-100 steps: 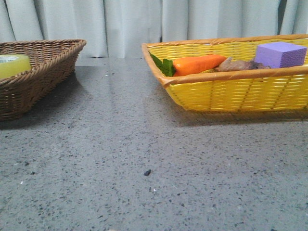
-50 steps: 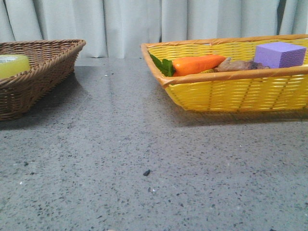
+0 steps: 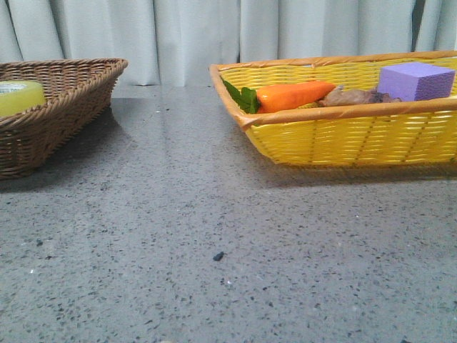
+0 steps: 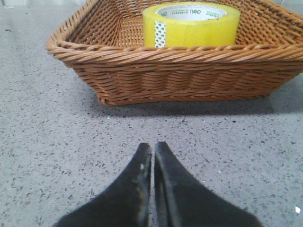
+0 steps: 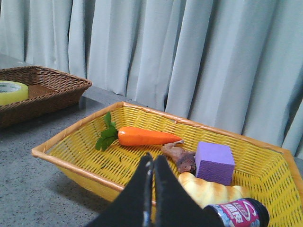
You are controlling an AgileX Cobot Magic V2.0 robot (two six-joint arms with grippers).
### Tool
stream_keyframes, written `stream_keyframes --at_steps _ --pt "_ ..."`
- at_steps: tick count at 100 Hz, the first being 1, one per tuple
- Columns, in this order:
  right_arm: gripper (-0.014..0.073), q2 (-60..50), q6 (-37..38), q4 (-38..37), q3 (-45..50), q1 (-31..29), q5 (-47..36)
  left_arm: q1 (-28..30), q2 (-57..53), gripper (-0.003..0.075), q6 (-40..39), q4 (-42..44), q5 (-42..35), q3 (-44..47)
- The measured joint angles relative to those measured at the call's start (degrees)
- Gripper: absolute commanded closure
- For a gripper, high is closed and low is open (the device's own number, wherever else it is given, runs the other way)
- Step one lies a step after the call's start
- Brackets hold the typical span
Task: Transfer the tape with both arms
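Note:
The tape (image 4: 191, 24), a yellow-green roll with a white core and green lettering, lies flat in the brown wicker basket (image 4: 175, 71). It also shows at the far left in the front view (image 3: 20, 96) and in the right wrist view (image 5: 12, 91). My left gripper (image 4: 153, 145) is shut and empty, low over the table a short way in front of the brown basket. My right gripper (image 5: 153, 158) is shut and empty, above the near rim of the yellow basket (image 5: 80, 170). Neither gripper shows in the front view.
The yellow basket (image 3: 343, 143) holds a carrot (image 3: 293, 95), a brown lump (image 3: 353, 97), a purple foam cube (image 3: 415, 80), a bread roll (image 5: 208, 189) and a bottle (image 5: 236, 213). Grey speckled table (image 3: 214, 236) lies between the baskets; curtains hang behind.

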Motion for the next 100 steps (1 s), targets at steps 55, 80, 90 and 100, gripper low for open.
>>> stream_keyframes --at_steps 55,80,90,100 --pt "0.0668 0.0 0.0 -0.3 2.1 -0.5 0.0 0.0 0.0 0.0741 0.0 0.0 0.0 0.0" --pt "0.0668 0.0 -0.4 4.7 8.9 -11.7 -14.2 0.0 0.0 0.0741 0.0 0.0 0.0 0.0" --pt "0.0668 0.0 -5.2 12.4 12.1 -19.9 -22.6 0.0 0.0 0.0741 0.0 0.0 0.0 0.0" --pt "0.0668 0.0 -11.5 21.4 16.1 -28.2 -32.7 0.0 0.0 0.0741 0.0 0.0 0.0 0.0"
